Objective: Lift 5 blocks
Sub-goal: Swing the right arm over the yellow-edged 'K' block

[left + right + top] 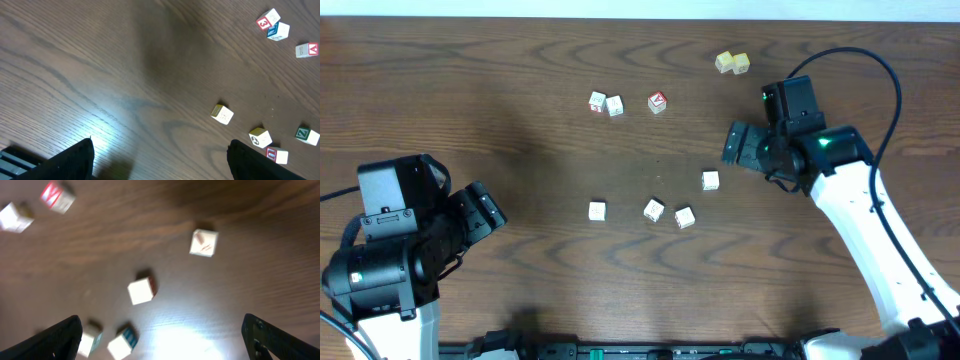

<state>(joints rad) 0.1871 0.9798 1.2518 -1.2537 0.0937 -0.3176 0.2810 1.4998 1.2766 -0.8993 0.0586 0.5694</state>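
Left tool [492,210] at 8 o'clock, spread wide, gripping nothing. Right tool [728,145] at 2 o'clock, equally wide, empty. Blocks [653,210] resting untouched on the surface [520,60]: four strung loosely from 8 through 6 to 3 o'clock around centre, three more around 11 to 12 o'clock, two near 1 o'clock.

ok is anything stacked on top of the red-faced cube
Nothing is on the red-faced cube; its printed top face shows fully from overhead. It sits alone on the table. Its underside cannot be seen.
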